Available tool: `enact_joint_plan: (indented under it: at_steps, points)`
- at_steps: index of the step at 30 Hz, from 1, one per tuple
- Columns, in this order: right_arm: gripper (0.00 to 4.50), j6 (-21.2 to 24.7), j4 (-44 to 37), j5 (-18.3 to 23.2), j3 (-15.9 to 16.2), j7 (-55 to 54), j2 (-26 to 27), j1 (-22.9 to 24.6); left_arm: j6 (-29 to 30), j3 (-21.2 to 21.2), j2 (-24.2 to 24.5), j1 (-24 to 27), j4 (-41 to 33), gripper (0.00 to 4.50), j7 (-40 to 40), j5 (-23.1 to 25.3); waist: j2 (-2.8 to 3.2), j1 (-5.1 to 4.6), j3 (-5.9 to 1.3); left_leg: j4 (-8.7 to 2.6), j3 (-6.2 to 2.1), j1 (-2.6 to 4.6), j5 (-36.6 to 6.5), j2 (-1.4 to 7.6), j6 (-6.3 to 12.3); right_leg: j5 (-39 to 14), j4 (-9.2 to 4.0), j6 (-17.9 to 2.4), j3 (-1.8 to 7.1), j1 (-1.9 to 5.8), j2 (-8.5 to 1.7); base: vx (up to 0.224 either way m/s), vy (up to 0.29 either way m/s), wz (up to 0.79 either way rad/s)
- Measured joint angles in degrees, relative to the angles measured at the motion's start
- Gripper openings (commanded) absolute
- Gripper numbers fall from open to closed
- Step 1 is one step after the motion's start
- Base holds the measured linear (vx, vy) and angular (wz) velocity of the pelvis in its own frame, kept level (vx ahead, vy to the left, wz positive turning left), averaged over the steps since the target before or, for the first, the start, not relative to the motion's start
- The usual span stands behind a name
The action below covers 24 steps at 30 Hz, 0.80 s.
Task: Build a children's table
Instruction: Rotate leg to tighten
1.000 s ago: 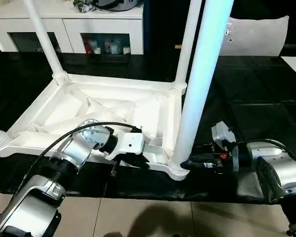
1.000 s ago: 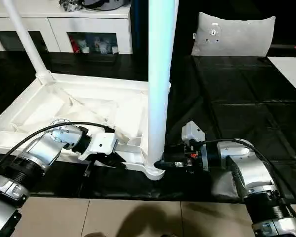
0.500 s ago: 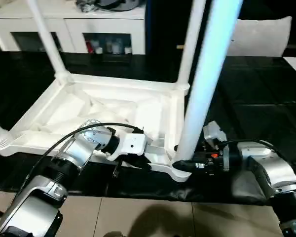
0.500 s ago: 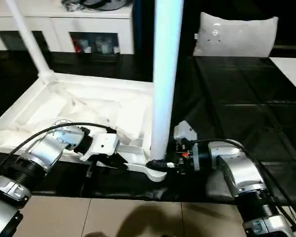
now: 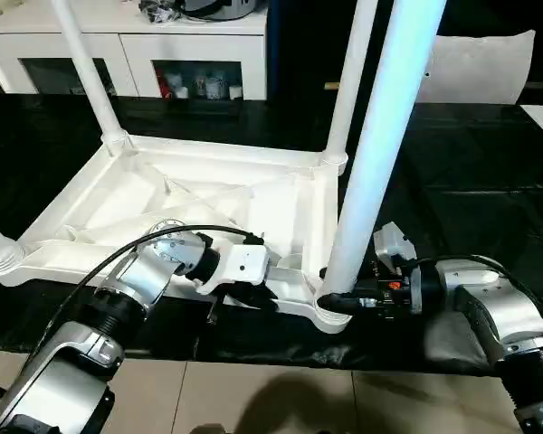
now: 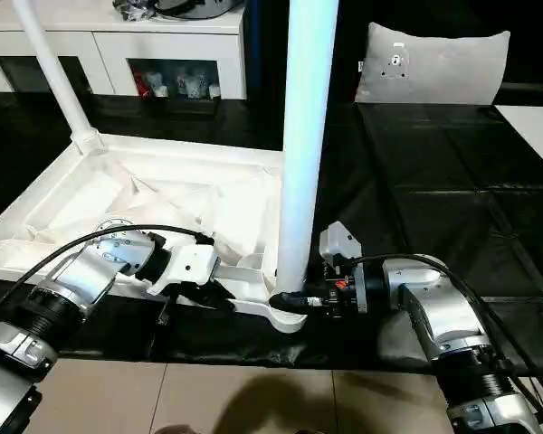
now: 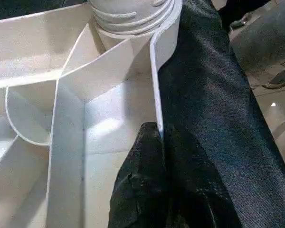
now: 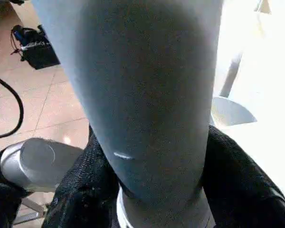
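Visibly — plain white leg (image 6: 305, 136), tabletop (image 5: 208, 203)

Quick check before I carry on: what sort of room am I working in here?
Probably a home-like room or a staged lab, not a workshop. A white cabinet with glass-fronted shelves stands at the back, a grey cushion lies beyond the black mat, and the floor in front is tiled.

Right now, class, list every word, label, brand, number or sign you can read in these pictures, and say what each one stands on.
None can be read.
Table top, its ribbed underside up: no lettering shows.
Legs: plain white, no print.
Items in the cabinet behind: any labels are too small to read.
Grey panel: a small fitting, no legible text.
Right end effector: red and white spots behind it, too small to read.
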Motion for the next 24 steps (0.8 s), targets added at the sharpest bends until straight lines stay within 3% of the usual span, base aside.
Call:
enact_joint_plan:
  at_steps: [6,8,14,19,21,24]
  points:
    - [2.09,1.92,-0.91,0.02,-0.27,-3.54,2.56,0.45,1.63,0.68,0.55,0.2,-0.02,0.0,0.06,0.01,-0.02,-0.45,-0.01,0.03,0.01,0.16,0.04,0.01,-0.06,0.0,0.19,-0.01,0.02,0.02,0.0,0.0,0.0,0.0]
    - [2.09,2.62,-0.96,-0.17,-0.5,-6.21,4.03,0.44,3.75,1.45,0.67,0.32,-0.02,0.0,0.46,0.14,-0.02,-1.0,-0.01,0.03,0.03,0.37,0.09,0.01,-0.2,0.0,0.23,-0.01,0.03,0.14,0.02,0.0,0.0,0.0]
    - [2.07,7.42,0.2,-3.19,-5.05,-25.37,12.14,-1.04,13.23,3.68,-2.48,-1.76,1.83,0.0,9.85,3.07,-0.04,-4.06,0.0,0.21,-0.07,0.5,0.13,0.05,-0.57,0.0,-0.38,0.01,-0.32,0.39,0.04,0.0,0.0,0.0]
    - [2.07,12.29,0.76,-6.71,-8.74,-41.52,18.37,-3.26,20.07,4.25,-7.63,-3.74,4.11,0.0,17.74,4.25,0.12,-6.95,0.02,0.13,-0.35,0.57,0.17,0.8,-0.43,0.01,-2.43,0.01,-2.11,1.52,-0.02,0.0,0.0,0.0]
    - [2.07,12.58,2.14,-7.24,-10.5,-47.17,20.99,-4.62,23.23,4.9,-9.6,-4.68,4.54,0.0,20.62,5.02,0.13,-7.63,0.02,0.13,-0.39,0.55,0.17,0.76,-0.43,0.02,-2.5,0.01,-2.25,1.51,-0.14,0.0,0.0,0.0]
    - [2.81,11.98,3.11,-7.4,-12.21,-51.06,22.49,-5.25,25.4,4.99,-11.87,-5.32,4.92,0.0,23.21,5.28,0.13,-7.97,0.02,0.07,-0.33,0.43,0.04,0.63,-0.24,0.03,-2.45,-0.01,-2.3,1.52,-0.33,0.0,0.0,0.0]
